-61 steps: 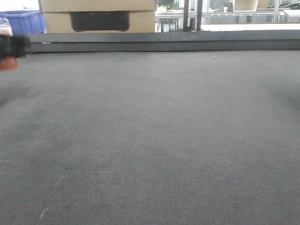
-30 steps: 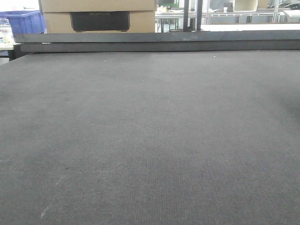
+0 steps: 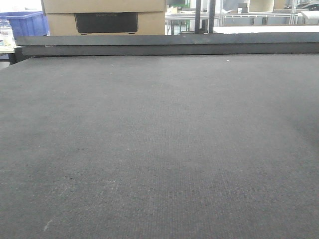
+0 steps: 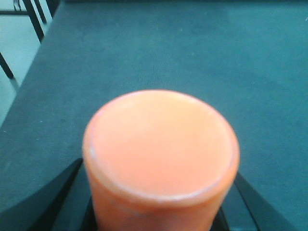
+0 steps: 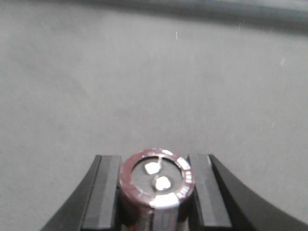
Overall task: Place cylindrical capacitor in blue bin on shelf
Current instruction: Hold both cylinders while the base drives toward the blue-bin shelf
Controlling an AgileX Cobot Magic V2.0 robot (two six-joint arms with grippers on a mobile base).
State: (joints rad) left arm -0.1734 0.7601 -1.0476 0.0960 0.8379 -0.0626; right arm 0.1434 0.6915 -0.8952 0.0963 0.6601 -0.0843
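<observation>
The cylindrical capacitor (image 5: 157,185) sits in the right claw (image 5: 155,168), gripped between its two dark fingers (image 5: 108,192), which press against it on either side. It is a short, dark maroon can seen end-on from the wrist camera, with a shiny rim and two small bright terminals on its face. That face points forward, away from the claw. The body runs back between the fingers and out of the picture's lower edge. Ahead of and below this claw lies only the grey, felt-like tabletop (image 5: 144,86), with a darker band along its far edge. The capacitor is held clear of that surface.

The left claw (image 4: 158,168) is narrowed around an orange cylinder (image 4: 161,149), much wider than the capacitor. Its flat, smooth end faces forward and fills the lower middle of the wrist view, and black fingers (image 4: 48,204) show at each side of it. In front of this claw the tabletop stretches away. To the claw's left its edge falls off to a pale floor crossed by dark legs (image 4: 32,13).

In the front-facing view, a cardboard box (image 3: 104,15) and a blue crate (image 3: 30,22) stand beyond the tabletop's far edge. A clear bottle (image 3: 6,32) stands beside the crate.
</observation>
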